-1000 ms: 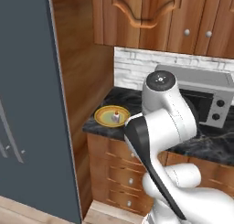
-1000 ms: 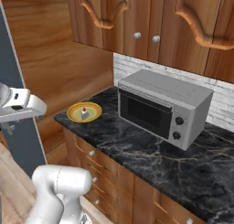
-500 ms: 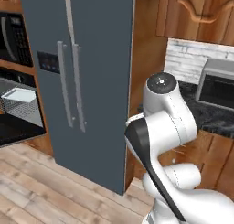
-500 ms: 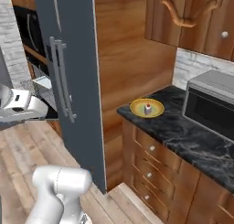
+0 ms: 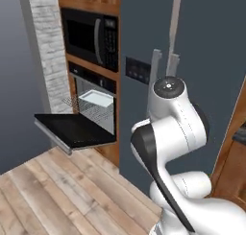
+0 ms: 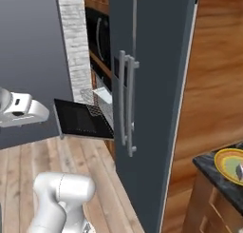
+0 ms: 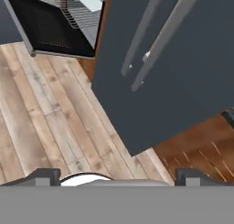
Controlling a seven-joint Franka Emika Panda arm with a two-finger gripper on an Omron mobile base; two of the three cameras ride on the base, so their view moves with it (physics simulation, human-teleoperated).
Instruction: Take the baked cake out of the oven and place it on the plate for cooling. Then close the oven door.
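Note:
The black oven (image 5: 91,97) sits in the wood cabinetry left of the fridge. The oven door (image 5: 74,129) hangs down flat, with its silver bar handle at the outer edge. It shows in the right base view as the oven door (image 6: 83,119) and at the top left of the hand view as the oven door (image 7: 50,26). A pale rectangular tray (image 5: 98,99) lies on the wire rack inside; I cannot make out the cake itself. The yellow plate (image 6: 224,160) rests on the black counter at the far right. My gripper (image 7: 117,177) is open and empty, high over the wooden floor and well short of the oven.
A tall dark grey fridge (image 6: 152,84) with two vertical bar handles (image 6: 126,103) stands between oven and counter. A black microwave (image 5: 91,35) sits above the oven, and a stone pillar (image 5: 48,52) flanks it on the left. Wooden floor (image 5: 53,191) lies open before the oven.
The whole view has swung left with the base, from the counter with the plate past the fridge to the open oven. My gripper has stayed open.

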